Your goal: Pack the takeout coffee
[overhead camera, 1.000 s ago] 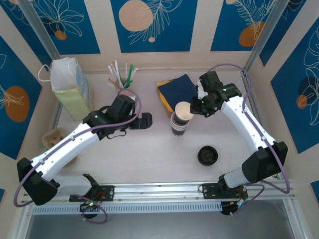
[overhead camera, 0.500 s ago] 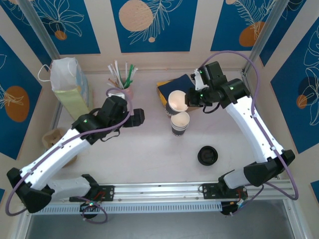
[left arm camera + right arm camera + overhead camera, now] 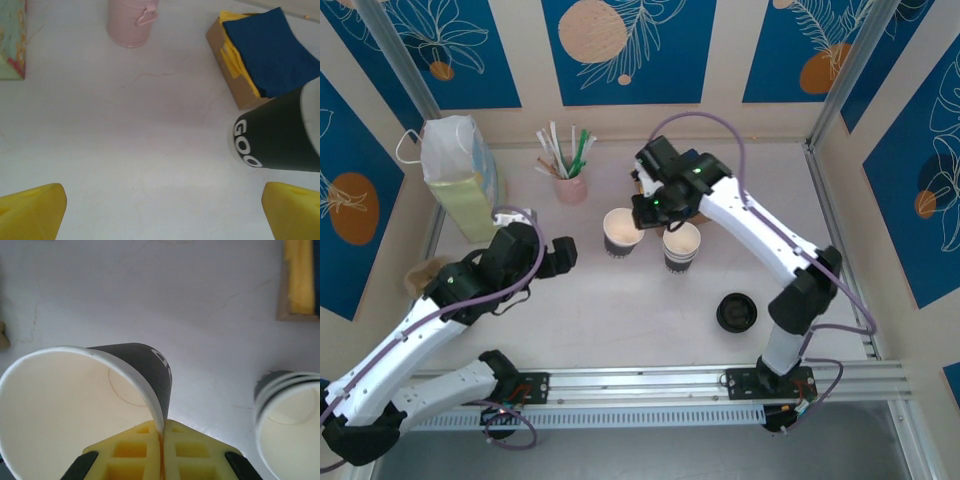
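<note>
The task looks to be in its early half. The tall white and green paper bag point(image 3: 460, 170), the likely place for the order, stands at the far left of the worktop point(image 3: 620, 305), with none of the coffee's parts near it. The order is not yet one piece. Its black paper cup with a white lining point(image 3: 623, 232) is lidless and hangs near the centre, just left of the stack of striped paper cups point(image 3: 681, 245). The right tool point(image 3: 642, 215) is clamped on its rim, one finger inside and one outside. Its base is clear of the worktop. The round black plastic lid point(image 3: 736, 312) lies loose, well apart toward the near right. The left tool point(image 3: 563, 255) hangs left of the cup, fingers wide apart, holding nothing. Left to do, I judge: lid on, then cup into bag.

The walls are blue panels with pale leaves and orange discs between beige strips. The worktop is pale with fine hairline marks. At its back stand a cardboard box of blue and yellow napkins point(image 3: 260, 55) and a pink mug of straws point(image 3: 570, 187).
</note>
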